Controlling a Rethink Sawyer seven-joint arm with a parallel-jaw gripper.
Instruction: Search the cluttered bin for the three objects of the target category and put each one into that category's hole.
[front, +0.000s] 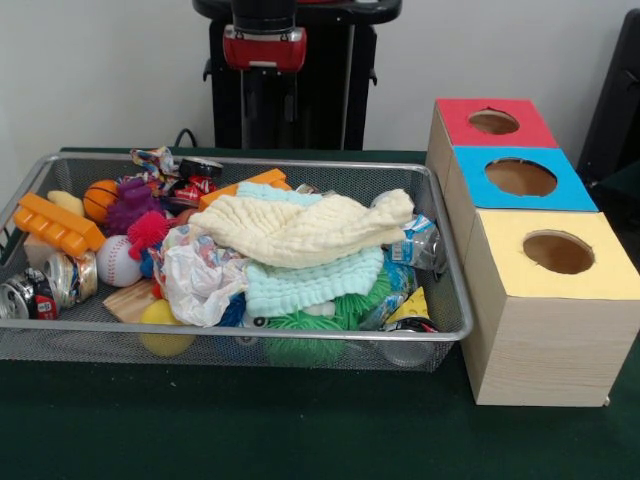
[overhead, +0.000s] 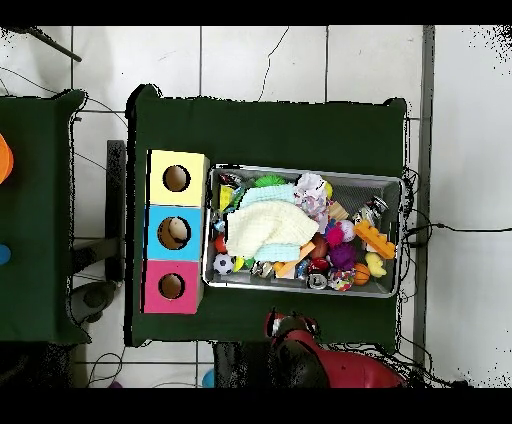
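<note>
**Wire bin packed full, arm parked back**

Wire mesh bin (front: 445, 255) is sitting on the green table cloth (front: 250, 430), w/ the wooden box (front: 545, 345) touching its side so a drop needs only a short carry. Box is showing three holes under coloured tops: red hole (front: 493, 121), blue hole (front: 521, 177), yellow hole (front: 558, 252). Overhead view is hinting at something pale already lying inside the blue hole (overhead: 178, 231); can't tell what.

Cream cloth (front: 300, 228) is lying across the top of the pile, a mint cloth (front: 310, 283) just under it, both covering much of the middle. Judging that's why a search is needed: whatever is under them is hidden. Around the edges, things are showing: baseball (front: 118, 262), small basketball (front: 99, 198), orange toy block (front: 55, 224), crushed can (front: 30, 296), crumpled white paper (front: 200, 280), green spiky ball (front: 300, 335), squashed water bottle (front: 420, 245), yellow ball (front: 165, 328).

Target category isn't named, so can't say which three things count; they'd be somewhere in this bin, likely part buried.

Arm (front: 264, 45) is hanging back at the far side, above and clear of the bin, prob. to leave the pile open to the cameras. Whether gripper itself is showing in either view, how wide it's open, or whether it's holding anything, can't be told.
</note>
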